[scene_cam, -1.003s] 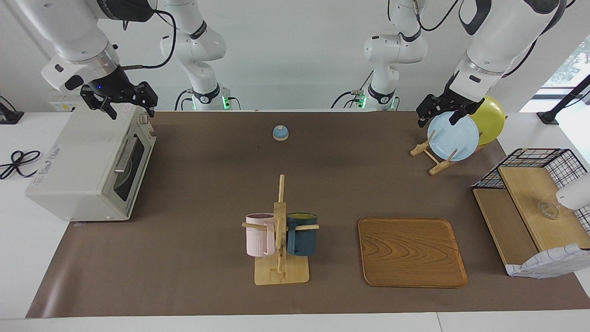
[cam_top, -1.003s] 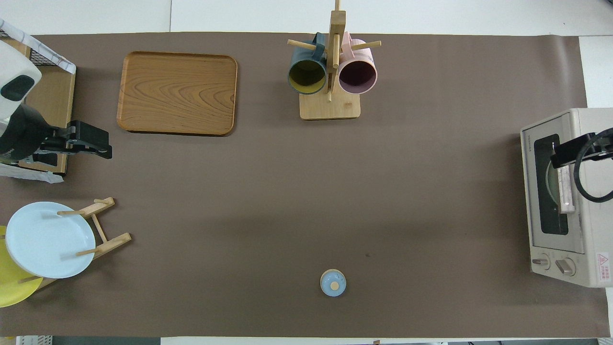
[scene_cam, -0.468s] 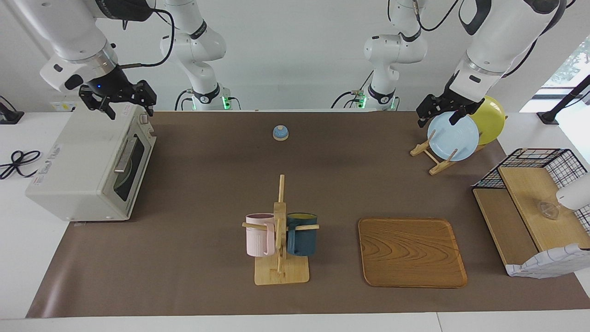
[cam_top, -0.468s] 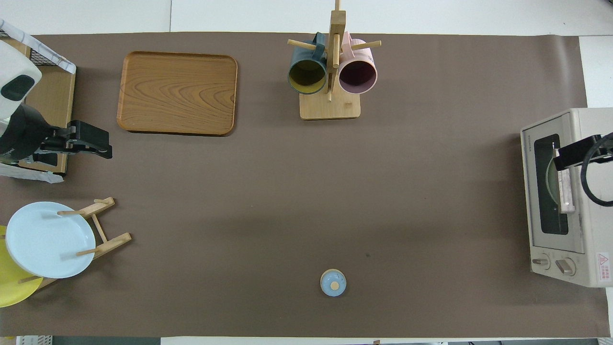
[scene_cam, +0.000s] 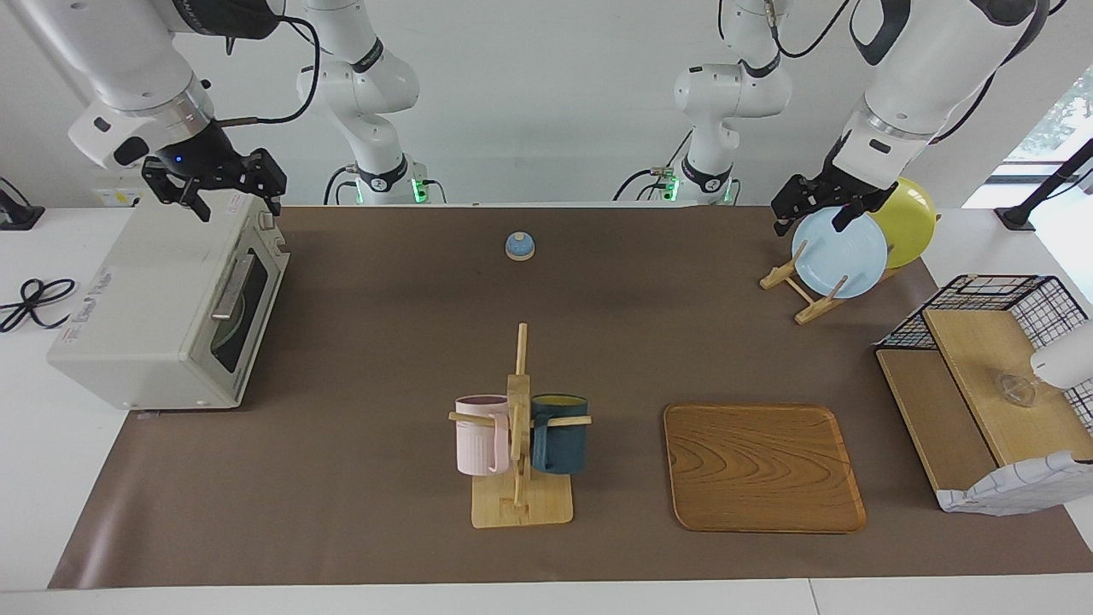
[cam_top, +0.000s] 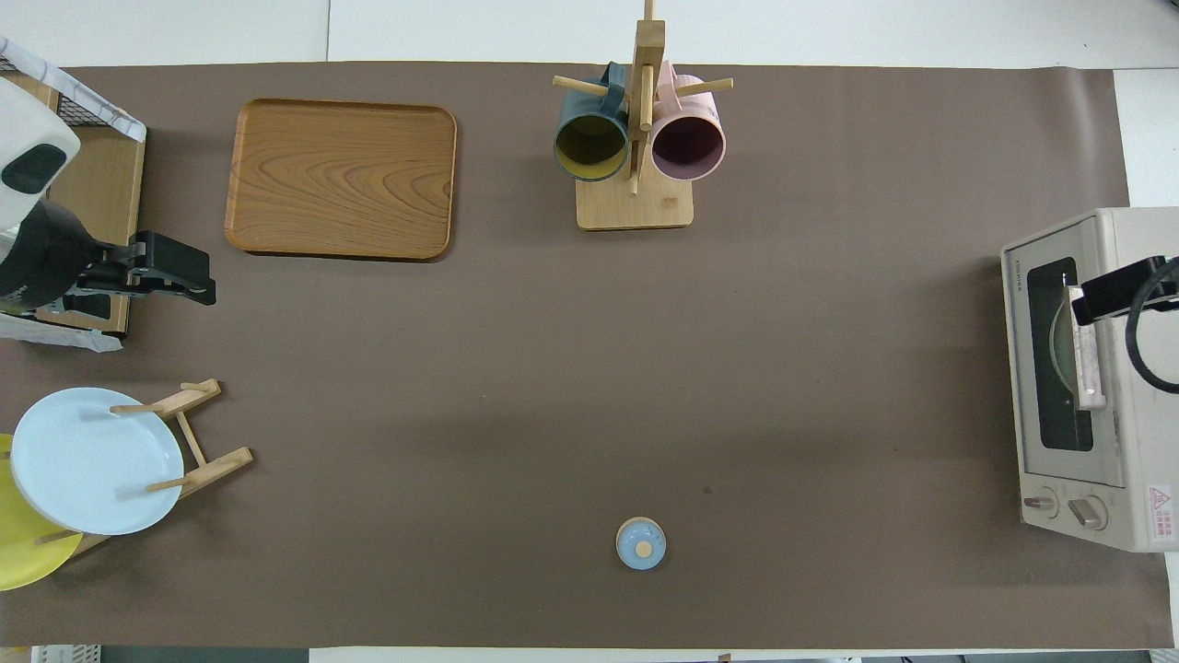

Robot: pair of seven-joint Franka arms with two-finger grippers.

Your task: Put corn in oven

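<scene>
**Inspector:** State of the claws, please, starting with the one at the appliance.

**Operator:** I had the right gripper (scene_cam: 239,203) up in the air over the top edge of the toaster oven (scene_cam: 145,316), at the end farther from the robots. Its fingers stood wide apart with nothing between them and touched nothing. The left gripper (scene_cam: 809,218) waited over the light blue plate (scene_cam: 841,252) in the wooden rack, likewise spread and empty.

**Inspector:** And the corn?

**Operator:** I could not find it in either view; nothing yellow and tapered lay anywhere on the brown mat. The oven's glass door (scene_cam: 243,303) was shut, bar handle (scene_cam: 230,286) flush. Through the glass I made out a pale round plate, but could not tell whether a cob lay on it.

**Inspector:** Your reading of the step?

**Operator:** In my judgement, either the cob was already inside and only clearing the arm remained, or it had yet to be found. If the latter, the next move called for locating the corn, then hooking the handle and swinging the door down before any carry.
</scene>
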